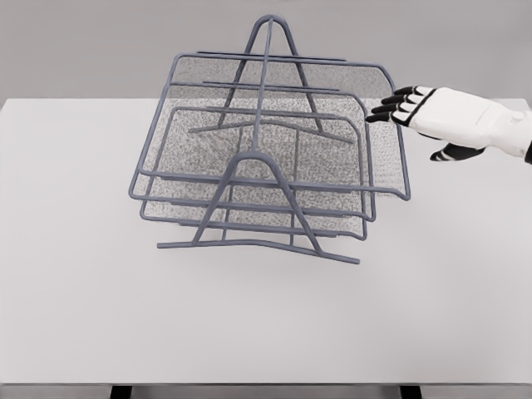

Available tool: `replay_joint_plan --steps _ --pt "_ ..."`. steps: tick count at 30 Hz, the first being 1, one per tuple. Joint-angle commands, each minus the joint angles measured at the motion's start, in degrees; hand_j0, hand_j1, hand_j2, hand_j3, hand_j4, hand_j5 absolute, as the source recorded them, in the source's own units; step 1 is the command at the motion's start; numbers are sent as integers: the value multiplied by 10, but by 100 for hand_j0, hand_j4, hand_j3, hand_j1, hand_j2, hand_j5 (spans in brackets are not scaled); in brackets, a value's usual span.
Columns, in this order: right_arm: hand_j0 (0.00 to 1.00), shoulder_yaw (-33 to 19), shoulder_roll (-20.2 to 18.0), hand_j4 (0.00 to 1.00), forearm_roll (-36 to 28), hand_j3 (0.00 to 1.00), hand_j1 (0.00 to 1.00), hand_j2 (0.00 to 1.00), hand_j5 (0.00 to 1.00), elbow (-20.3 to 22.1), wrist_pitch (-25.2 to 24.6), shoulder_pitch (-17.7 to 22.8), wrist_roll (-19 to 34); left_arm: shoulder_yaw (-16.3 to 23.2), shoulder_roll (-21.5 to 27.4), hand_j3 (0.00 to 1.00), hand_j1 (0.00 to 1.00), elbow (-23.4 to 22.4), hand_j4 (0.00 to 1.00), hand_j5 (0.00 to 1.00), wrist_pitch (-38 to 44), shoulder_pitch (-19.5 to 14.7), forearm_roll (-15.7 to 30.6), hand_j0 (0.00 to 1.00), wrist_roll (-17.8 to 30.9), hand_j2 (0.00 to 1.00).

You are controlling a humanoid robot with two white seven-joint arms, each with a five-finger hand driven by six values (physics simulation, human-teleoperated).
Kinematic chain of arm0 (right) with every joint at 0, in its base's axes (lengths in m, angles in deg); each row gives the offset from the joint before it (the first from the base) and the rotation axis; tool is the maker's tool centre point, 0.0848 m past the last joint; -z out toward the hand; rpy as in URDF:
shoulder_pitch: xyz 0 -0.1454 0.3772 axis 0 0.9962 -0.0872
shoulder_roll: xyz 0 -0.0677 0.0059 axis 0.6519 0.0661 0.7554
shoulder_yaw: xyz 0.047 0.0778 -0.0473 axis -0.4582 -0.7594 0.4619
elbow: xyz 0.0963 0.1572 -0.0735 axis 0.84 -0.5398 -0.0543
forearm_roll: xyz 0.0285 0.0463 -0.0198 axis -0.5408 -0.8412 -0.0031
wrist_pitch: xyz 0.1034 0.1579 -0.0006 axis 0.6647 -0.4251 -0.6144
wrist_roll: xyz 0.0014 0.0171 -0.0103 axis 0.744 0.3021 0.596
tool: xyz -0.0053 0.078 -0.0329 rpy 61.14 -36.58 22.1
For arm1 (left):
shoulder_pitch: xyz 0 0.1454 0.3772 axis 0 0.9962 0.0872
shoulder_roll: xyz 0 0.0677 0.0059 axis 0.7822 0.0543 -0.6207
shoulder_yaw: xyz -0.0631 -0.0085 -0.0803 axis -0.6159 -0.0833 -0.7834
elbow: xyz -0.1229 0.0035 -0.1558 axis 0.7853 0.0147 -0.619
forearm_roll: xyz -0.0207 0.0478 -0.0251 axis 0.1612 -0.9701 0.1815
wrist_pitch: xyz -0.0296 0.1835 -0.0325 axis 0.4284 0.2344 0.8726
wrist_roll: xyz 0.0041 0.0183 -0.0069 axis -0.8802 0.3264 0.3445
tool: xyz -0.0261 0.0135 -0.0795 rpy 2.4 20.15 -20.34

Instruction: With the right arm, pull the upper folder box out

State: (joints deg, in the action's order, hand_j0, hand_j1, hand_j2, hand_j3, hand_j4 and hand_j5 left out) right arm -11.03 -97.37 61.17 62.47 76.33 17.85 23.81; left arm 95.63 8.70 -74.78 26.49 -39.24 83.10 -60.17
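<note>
The upper wire-mesh tray (274, 125) looks light, stiff and slide-prone; the right hand (432, 112), fingers spread and empty, should hook its right rim.

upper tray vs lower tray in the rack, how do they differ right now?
The upper tray looks wider than the lower tray and its right rim overhangs it. The upper tray's right rim sits close to the right hand; the lower tray lies below, farther from it. The upper tray's mesh floor shows mostly clear; the lower tray shows mostly through the upper one. Both are grey wire-and-mesh trays, tilted alike in one rack.
</note>
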Motion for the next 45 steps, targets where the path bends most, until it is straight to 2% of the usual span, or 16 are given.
replay_joint_plan --steps 1,8,9,28,35,39,41,45 --pt "100 4 10 100 -1 100 100 100 100 -2 -2 0 0 0 0 100 100 0 100 100 0 0 0 100 0 100" --pt "100 10 5 100 2 100 100 100 100 -2 -2 7 0 0 0 100 100 0 100 100 0 0 0 100 0 100" --pt "100 10 -6 100 1 100 100 100 100 1 -2 8 0 0 0 100 100 0 100 100 0 0 0 100 0 100" --pt "100 3 -63 100 -4 100 100 100 100 5 -2 18 0 0 0 100 100 0 100 100 0 0 0 100 0 100" --pt "100 -18 -79 100 -4 100 100 100 100 10 -2 23 0 0 0 100 100 0 100 100 0 1 0 100 0 100" --pt "100 -55 -81 100 -5 100 100 100 100 17 -2 41 0 0 0 100 100 0 100 100 0 1 0 100 0 100" --pt "100 -77 -80 100 -43 100 100 100 100 16 -2 41 0 0 0 100 100 0 100 100 0 1 0 100 0 100" --pt "100 -105 -80 100 -70 100 100 100 100 9 -2 49 0 0 0 100 100 0 100 100 0 0 0 100 0 100"
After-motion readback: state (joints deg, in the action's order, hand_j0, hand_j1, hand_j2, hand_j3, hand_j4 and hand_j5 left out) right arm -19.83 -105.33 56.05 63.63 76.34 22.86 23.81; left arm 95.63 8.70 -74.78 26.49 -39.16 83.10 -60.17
